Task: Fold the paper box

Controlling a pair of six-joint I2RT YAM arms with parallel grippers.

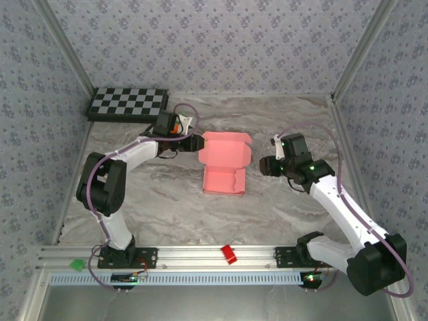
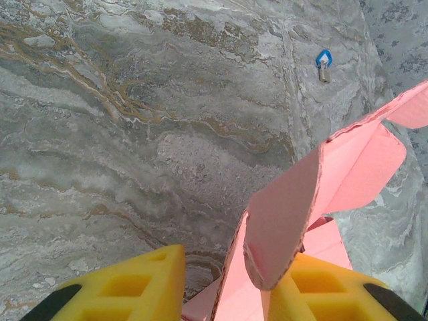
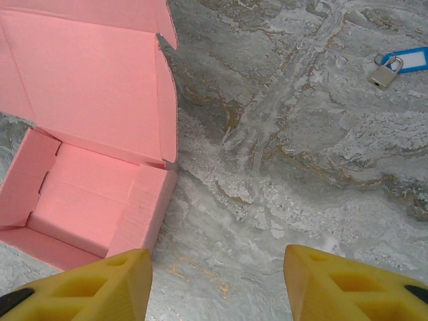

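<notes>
Left gripper (image 2: 234,271) gapes astride a flap edge of the paper box (image 2: 287,200).

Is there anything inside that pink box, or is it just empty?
The paper box lies open, lid swung back. Its tray shows only a bare pink floor and folded-in side walls, nothing loose. Anything tucked beneath those folded walls is covered.

I work in a robot test booth in a lab, not a home. My left arm (image 1: 110,200) and right arm (image 1: 344,204) are bolted to a slotted metal rail (image 1: 194,254) at the near edge of a table (image 1: 281,120) with a grey marble-look top. Walls (image 1: 214,40) in blue-grey patterned paper, joined by metal corner posts (image 1: 358,50), close in three sides. A black-and-white checkerboard (image 1: 128,103) lies at the far left corner.
</notes>
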